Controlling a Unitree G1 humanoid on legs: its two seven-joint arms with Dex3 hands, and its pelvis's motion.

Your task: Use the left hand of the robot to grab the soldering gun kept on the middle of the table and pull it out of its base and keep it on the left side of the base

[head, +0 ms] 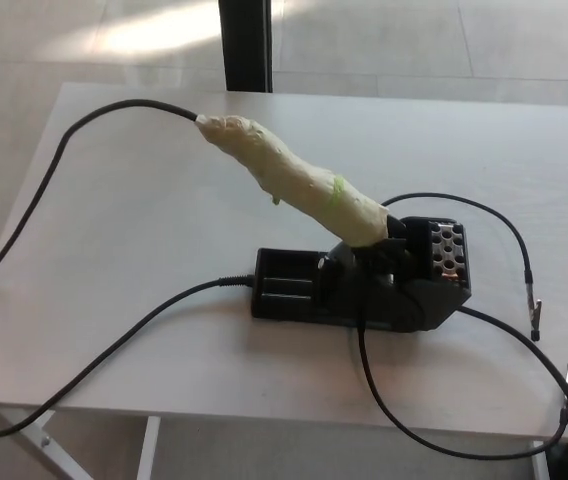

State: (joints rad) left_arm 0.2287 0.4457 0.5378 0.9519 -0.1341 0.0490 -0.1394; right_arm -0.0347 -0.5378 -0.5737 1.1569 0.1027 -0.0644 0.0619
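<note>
The soldering gun (pixel 294 180) has a long handle wrapped in cream tape with a small green patch. It leans up and to the left, its tip end seated in the black base (pixel 364 285) at the middle of the white table (pixel 134 220). A black cable (pixel 74 135) leaves the handle's top end and curves off the table's left edge. Neither of my hands shows in the head view.
A black cable (pixel 154 320) runs from the base's left end across the table's front and hangs over the edge. Thin black leads (pixel 509 235) with clips loop to the right of the base. A dark post (pixel 246 45) stands behind the table.
</note>
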